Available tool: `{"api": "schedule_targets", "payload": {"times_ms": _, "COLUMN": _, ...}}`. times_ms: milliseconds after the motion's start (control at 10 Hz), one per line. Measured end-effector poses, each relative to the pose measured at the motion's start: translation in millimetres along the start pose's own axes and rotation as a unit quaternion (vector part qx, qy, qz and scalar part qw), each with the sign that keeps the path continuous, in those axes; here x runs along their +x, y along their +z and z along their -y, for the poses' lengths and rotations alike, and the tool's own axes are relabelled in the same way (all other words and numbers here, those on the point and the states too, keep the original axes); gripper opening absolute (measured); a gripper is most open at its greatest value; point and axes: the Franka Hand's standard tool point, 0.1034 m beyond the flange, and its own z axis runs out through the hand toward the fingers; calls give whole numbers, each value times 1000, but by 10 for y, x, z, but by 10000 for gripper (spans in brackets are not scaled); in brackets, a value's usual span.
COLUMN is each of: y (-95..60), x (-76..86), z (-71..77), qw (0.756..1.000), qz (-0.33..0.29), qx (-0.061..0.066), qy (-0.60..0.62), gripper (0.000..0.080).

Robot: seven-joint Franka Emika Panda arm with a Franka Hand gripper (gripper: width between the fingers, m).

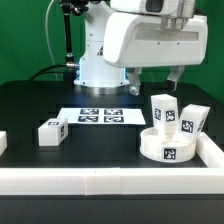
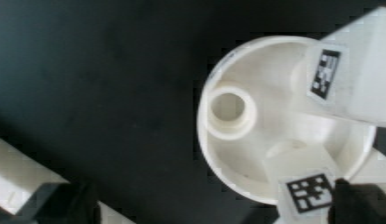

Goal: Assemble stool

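White seat disc [image 2: 261, 110] under gripper [image 1: 173, 77]: jaws wide apart, nothing held.

Letters, numbers, brands: none can be read in either view.
Marker board [image 1: 100, 116]: black-and-white square tags printed on its top; patterns only, no lettering.
Seat disc [image 1: 150, 149]: one square tag on its outer wall, not seen in the wrist view.
Standing leg on the exterior view's left [image 1: 163, 108]: square tag on its near face.
Standing leg on the exterior view's right [image 1: 192, 122]: a like tag.
Loose leg [image 1: 47, 131]: square tag on one side.
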Motion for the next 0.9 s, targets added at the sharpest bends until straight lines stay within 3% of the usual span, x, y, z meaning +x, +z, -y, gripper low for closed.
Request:
{"api": "schedule_targets", "payload": {"times_ms": 400, "y": 150, "x": -549, "z": -423, "qw": 1000, "qz": 5, "qx": -5, "qy": 6, "gripper": 649}}
{"api": "schedule_targets", "payload": {"times_ms": 600, "y": 159, "x": -632, "z": -567, "qw": 1000, "qz": 3, "qx": -7, "qy": 6, "gripper": 649}}
{"api": "schedule_targets", "payload": {"times_ms": 900, "y": 162, "x": -617, "z": -544, "qw": 1000, "qz": 3, "qx": -7, "qy": 10, "gripper": 649}}
